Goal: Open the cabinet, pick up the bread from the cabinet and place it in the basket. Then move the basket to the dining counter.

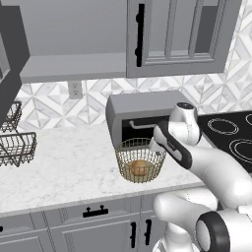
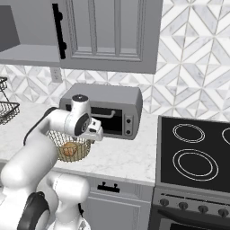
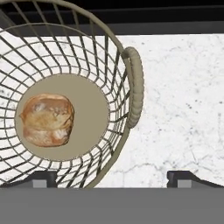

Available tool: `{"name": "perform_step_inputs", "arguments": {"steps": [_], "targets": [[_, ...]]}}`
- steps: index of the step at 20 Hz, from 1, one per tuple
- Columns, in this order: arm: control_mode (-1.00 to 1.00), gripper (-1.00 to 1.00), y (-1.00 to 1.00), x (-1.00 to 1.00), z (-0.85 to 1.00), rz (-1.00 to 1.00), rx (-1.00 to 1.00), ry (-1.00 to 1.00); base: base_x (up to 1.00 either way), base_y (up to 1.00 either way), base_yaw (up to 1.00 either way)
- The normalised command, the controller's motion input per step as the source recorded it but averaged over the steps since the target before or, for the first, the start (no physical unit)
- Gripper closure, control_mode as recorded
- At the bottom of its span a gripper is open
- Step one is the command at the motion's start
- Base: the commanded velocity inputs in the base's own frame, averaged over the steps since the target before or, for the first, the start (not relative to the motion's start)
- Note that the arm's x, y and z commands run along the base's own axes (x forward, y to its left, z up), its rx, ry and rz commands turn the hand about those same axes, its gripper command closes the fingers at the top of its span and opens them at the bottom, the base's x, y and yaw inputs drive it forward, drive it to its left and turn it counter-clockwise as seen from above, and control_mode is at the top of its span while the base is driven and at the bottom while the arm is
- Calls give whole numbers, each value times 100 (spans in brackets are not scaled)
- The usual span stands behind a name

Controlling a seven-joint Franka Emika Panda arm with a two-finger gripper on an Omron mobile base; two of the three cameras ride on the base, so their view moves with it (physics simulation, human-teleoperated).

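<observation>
The round tan wire basket [image 1: 140,160] [image 2: 72,150] [image 3: 87,57] stands on the marble worktop in front of a toaster oven. The bread [image 1: 139,168] [image 2: 69,149] [image 3: 47,120], a small golden-brown bun, lies on the basket's solid base. My gripper [image 3: 113,178] hangs open just above the basket's right rim, its handle [image 3: 134,85] lying ahead of the two fingertips; nothing is held. Up on the wall, the cabinet [image 1: 74,44] stands open and bare, its door [image 1: 10,54] swung out at the far left. The dining counter is out of view.
A grey toaster oven [image 1: 142,115] [image 2: 108,105] sits right behind the basket. A black stove top [image 1: 231,133] [image 2: 197,152] lies to the right. Dark wire racks [image 1: 17,145] stand at the far left. A closed panelled door [image 1: 182,34] hangs overhead.
</observation>
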Motion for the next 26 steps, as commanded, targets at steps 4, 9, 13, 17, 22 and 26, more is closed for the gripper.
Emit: {"name": "perform_step_inputs", "arguments": {"steps": [4,9,13,17,22,26], "targets": [[-100,-100,0,25,0,0,0,0,0,0,0],[-100,-100,0,31,-7,0,0,0,0,0,0],[-100,-100,0,27,-24,0,0,0,0,0,0],[-100,-100,0,10,-28,0,0,0,0,0,0],[-100,-100,0,5,-28,0,0,0,0,0,0],[-100,-100,2,1,-29,0,0,0,0,0,0]]}}
